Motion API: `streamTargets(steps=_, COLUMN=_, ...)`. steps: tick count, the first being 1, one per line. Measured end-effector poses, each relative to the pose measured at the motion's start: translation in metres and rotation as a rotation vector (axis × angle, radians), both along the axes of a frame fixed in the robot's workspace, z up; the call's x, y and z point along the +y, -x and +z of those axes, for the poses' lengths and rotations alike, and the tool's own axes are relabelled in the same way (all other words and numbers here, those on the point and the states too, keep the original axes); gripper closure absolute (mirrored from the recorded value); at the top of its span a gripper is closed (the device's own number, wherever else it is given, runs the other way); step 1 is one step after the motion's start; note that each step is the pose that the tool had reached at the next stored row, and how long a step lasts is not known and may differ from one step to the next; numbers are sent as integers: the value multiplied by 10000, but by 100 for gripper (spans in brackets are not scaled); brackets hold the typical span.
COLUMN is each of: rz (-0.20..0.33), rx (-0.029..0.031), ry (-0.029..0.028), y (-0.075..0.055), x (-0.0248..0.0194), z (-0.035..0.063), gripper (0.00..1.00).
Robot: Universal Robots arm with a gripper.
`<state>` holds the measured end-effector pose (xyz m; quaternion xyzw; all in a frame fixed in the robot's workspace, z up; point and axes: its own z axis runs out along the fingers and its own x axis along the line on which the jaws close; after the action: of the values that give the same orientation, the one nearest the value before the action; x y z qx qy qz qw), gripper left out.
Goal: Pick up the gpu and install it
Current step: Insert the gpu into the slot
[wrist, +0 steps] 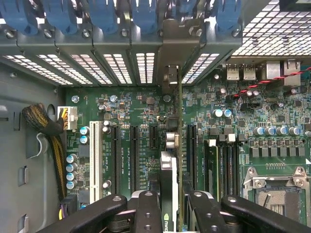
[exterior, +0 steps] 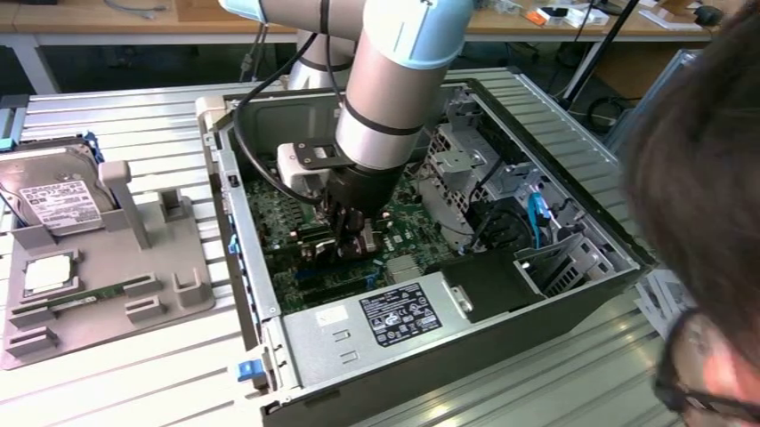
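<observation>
**GPU held edge-on inside the open case, over the slots**

Exterior view: arm (exterior: 386, 80) reaches down into the open computer case (exterior: 416, 356), which lies on its side on the slatted bench (exterior: 142, 382). End effector (exterior: 344, 233) is low over the green motherboard (exterior: 279, 222), near the case's middle. Something dark sits between its fingers, but the arm blocks most of it. Power supply with a white-and-black label (exterior: 398, 313) sits at the case's near edge. Drive cage (exterior: 457, 173) is on the exterior view's right of the arm. On the exterior view's left, a grey fixture tray (exterior: 119, 267) carries a hard drive with a white label (exterior: 53, 200) and a small green memory stick (exterior: 71, 302). A person's head (exterior: 707, 222) fills the exterior view's right edge.

Wrist view: end effector (wrist: 172, 204) is partly closed, its black fingers (wrist: 146, 213) clamped on the gpu (wrist: 179, 160), one on each side. The card is seen edge-on, a thin vertical line running from the fingers to the rear slot panel. Its metal bracket (wrist: 181, 48) stands against the row of slot covers (wrist: 112, 68), under the blue retention clips (wrist: 102, 14). The card's edge lines up between the black expansion slots (wrist: 133, 150), just beside the one next to the RAM slots (wrist: 223, 165). Can't tell whether it's seated. White slot (wrist: 95, 160) and a yellow-black cable bundle (wrist: 51, 136) are well apart from it. CPU socket (wrist: 274, 191) is in the corner.
</observation>
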<state>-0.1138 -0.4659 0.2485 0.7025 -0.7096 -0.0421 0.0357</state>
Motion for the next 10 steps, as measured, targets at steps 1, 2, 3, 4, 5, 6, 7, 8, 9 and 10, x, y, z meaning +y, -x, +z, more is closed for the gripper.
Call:
streamTargets(steps=1, rz=0, rx=0, ry=1, y=0, x=0, z=0, gripper=73)
streamTargets(steps=2, rz=0, rx=0, ry=0, y=0, x=0, z=0, gripper=73)
streamTargets(steps=3, rz=0, rx=0, ry=0, y=0, x=0, z=0, gripper=73)
streamTargets(steps=4, rz=0, rx=-15, ry=0, y=1, x=0, z=1, gripper=73)
streamTargets(steps=5, rz=-1, rx=-36, ry=-3, y=2, x=0, z=16, gripper=73)
streamTargets(steps=6, rz=-3, rx=-27, ry=17, y=3, x=-3, z=65, gripper=73)
streamTargets(steps=7, rz=-2, rx=-34, ry=6, y=3, x=-1, z=93, gripper=73)
streamTargets(steps=8, rz=-1, rx=-35, ry=5, y=2, x=0, z=98, gripper=73)
streamTargets(steps=9, rz=-1, rx=-39, ry=-3, y=1, x=0, z=96, gripper=73)
streamTargets(steps=10, rz=0, rx=-39, ry=-6, y=0, x=0, z=96, gripper=73)
